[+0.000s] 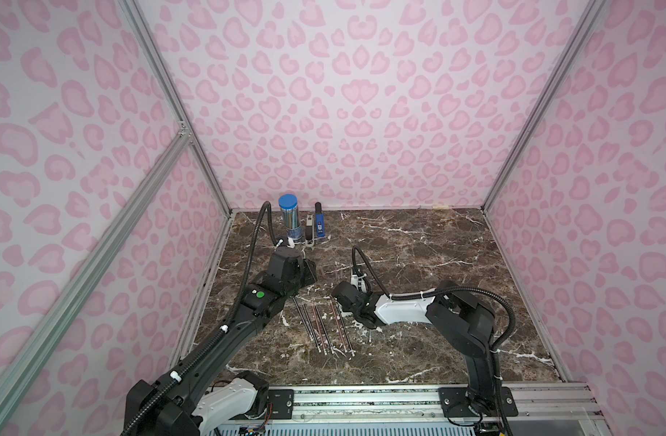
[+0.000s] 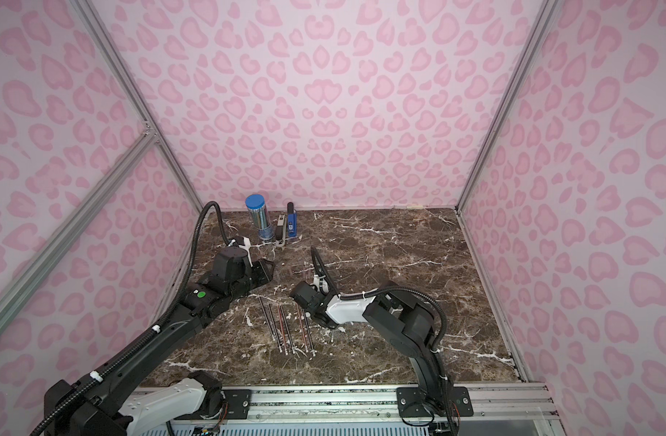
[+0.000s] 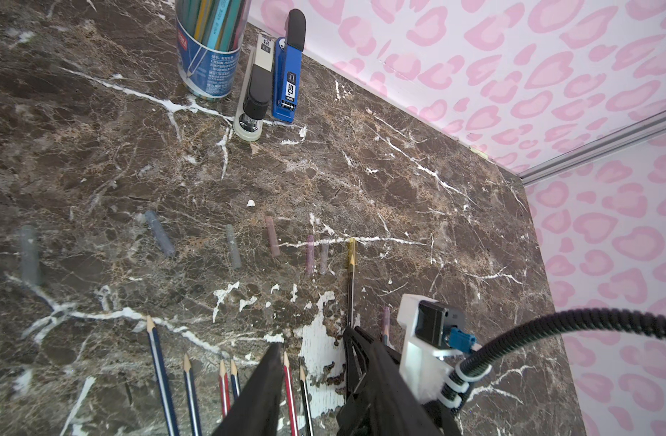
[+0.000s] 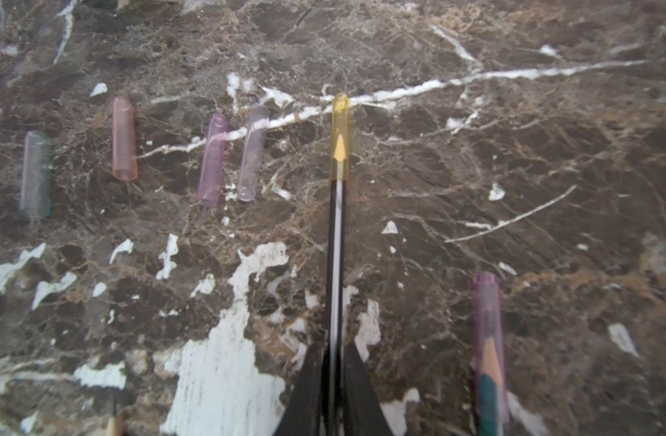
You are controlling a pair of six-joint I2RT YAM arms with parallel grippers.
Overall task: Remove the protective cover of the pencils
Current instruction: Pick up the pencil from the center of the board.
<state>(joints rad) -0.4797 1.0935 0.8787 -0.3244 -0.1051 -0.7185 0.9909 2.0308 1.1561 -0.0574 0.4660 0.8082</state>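
My right gripper (image 4: 335, 356) is shut on a black pencil (image 4: 335, 264) whose tip wears a yellow protective cover (image 4: 340, 136). It holds the pencil low over the marble, pointing at the back wall. A teal pencil with a purple cover (image 4: 486, 305) lies beside it. Several bare pencils (image 1: 322, 324) lie side by side, and several loose covers (image 3: 233, 245) lie in a row beyond their tips. My left gripper (image 1: 311, 275) hangs above the bare pencils. Both of its fingers (image 3: 265, 385) show, standing apart with nothing in between.
A clear tube with a blue lid (image 1: 289, 219), a grey stapler (image 1: 311, 234) and a blue stapler (image 1: 319, 224) stand near the back left corner. Pink patterned walls close three sides. A metal rail (image 1: 361, 400) runs along the front.
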